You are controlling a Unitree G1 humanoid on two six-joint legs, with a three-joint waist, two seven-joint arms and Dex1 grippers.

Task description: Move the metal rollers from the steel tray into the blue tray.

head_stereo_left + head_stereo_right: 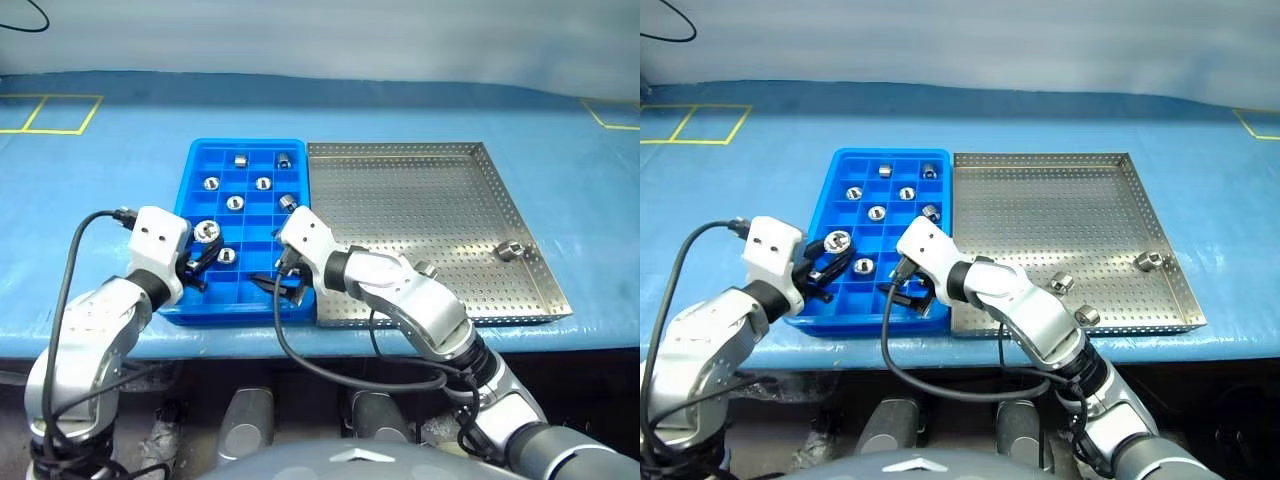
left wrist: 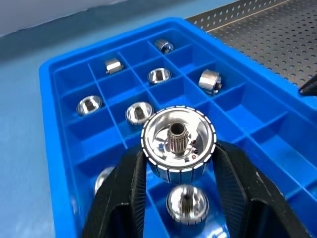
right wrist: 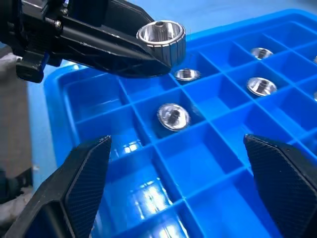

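The blue tray (image 1: 246, 146) lies left of the steel tray (image 1: 420, 215), their long sides touching. My left gripper (image 1: 205, 250) is shut on a metal roller (image 2: 178, 144) and holds it just above the blue tray's near left compartments. Several more rollers (image 1: 263, 183) sit in single compartments. My right gripper (image 1: 283, 288) hangs open and empty over the blue tray's near edge, its wide-spread fingers (image 3: 84, 183) framing empty cells. Three rollers remain in the steel tray: one (image 1: 1149, 261) at the right rim and two (image 1: 1061, 283) near the front.
Both trays rest on a blue table whose front edge runs just below them. Yellow tape squares (image 1: 50, 115) mark the far left and far right of the table. A black cable (image 1: 25, 20) loops at the far left corner.
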